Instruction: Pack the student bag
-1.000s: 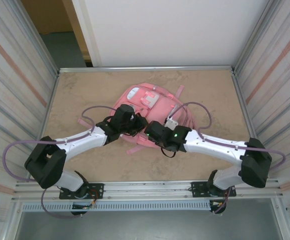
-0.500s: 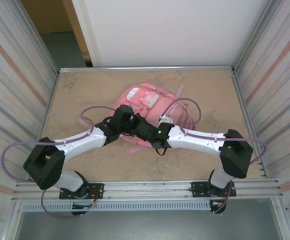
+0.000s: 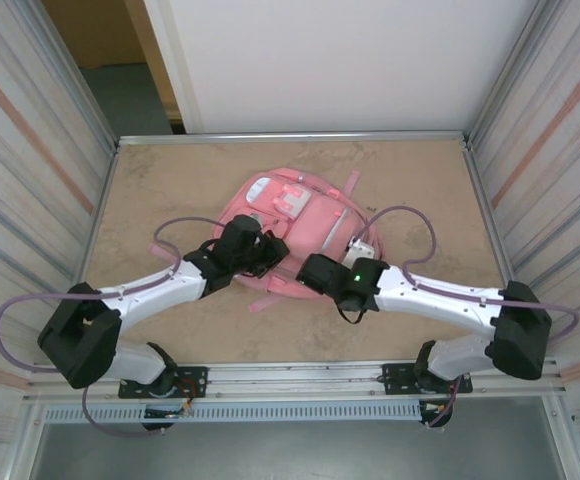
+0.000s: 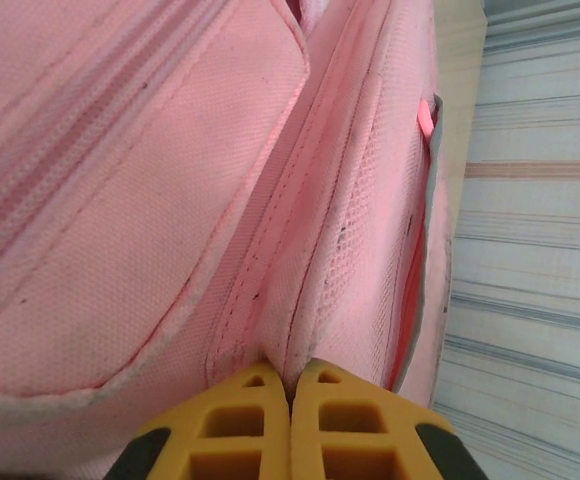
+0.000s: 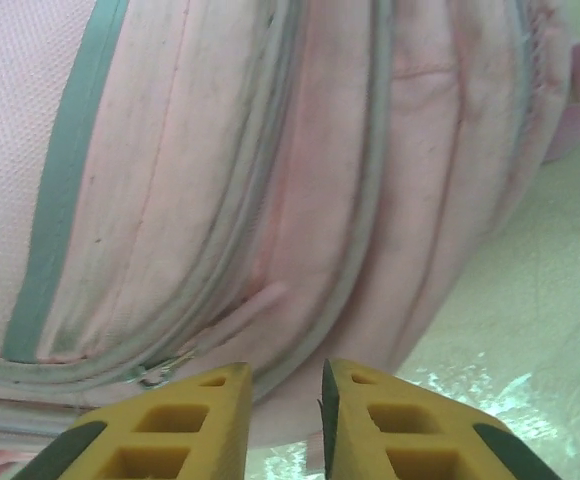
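pinching student bag [image 4: 170, 200], left hand [image 4: 290, 378]

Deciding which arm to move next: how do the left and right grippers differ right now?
The left gripper is shut, pinching a seam fold of the student bag; the right gripper is slightly open, holding nothing. Left faces the bag's pocket side, right its zipped edge. Both have yellow fingers.

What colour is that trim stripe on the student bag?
Grey-green trim stripe on the pink student bag; clearest in the right wrist view.
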Tool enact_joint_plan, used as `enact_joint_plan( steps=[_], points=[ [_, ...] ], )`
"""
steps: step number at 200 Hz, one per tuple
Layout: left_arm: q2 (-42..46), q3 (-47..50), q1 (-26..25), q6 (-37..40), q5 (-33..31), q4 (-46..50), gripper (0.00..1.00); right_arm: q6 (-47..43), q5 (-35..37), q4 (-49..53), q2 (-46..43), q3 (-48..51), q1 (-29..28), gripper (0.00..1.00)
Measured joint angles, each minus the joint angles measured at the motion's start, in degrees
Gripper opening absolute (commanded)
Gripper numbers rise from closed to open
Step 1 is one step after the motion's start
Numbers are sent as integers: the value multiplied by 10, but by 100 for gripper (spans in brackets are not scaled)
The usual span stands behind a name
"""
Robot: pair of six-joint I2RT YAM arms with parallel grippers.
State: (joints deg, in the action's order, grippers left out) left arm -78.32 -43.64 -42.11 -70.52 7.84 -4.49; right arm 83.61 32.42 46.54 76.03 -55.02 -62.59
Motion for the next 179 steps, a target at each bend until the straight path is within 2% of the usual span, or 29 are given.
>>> enact_joint_plan(
  steps=[37,46,55,85,92,107,116,132,158,179],
  points=[
    [0,2,0,0,0,0,0,-58,-23,-24,-18,22,33,24],
    [0,2,0,0,0,0,0,-90,-38,-41,-24,30,42,31],
    [0,2,0,0,0,0,0,-140,-63,-64,-33,38,51,39],
    [0,2,0,0,0,1,0,-341,-141,-132,-68,64,71,37],
    [1,2,0,0,0,2,0,-386,-165,-145,-80,69,82,42],
    [3,2,0,0,0,3,0,-470,-227,-164,-95,75,136,62],
    [5,2,0,0,0,4,0,-504,-262,-176,-98,79,171,69],
    [5,2,0,0,0,6,0,-572,-313,-194,-100,92,216,74],
    [5,2,1,0,0,10,0,-646,-367,-205,-106,115,225,76],
    [5,2,0,0,0,11,0,-672,-403,-220,-121,136,224,75]
  ],
)
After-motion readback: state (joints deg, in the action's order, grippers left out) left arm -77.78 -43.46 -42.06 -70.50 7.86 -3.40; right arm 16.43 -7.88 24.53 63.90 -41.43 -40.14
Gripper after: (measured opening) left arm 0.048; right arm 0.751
